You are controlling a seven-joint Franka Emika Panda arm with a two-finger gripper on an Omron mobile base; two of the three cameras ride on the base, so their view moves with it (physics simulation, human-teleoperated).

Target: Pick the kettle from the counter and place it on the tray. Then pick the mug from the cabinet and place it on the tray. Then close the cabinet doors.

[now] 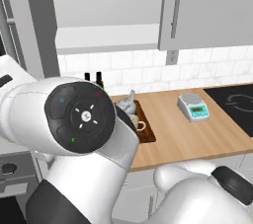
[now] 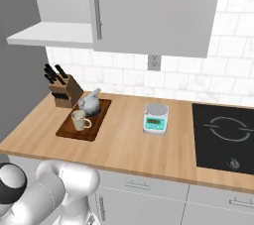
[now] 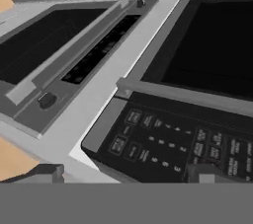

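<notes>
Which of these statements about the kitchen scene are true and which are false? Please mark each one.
1. The kettle stands on the tray. True.
2. The mug is on the cabinet shelf. False: it stands on the tray, in front of the kettle.
3. The kitchen scale sits on the counter between the tray and the cooktop. True.
4. Both cabinet doors are closed. False: the left side of the cabinet is open and its shelf shows.
5. The knife block lies on the tray. False: it stands on the counter behind the tray.
</notes>
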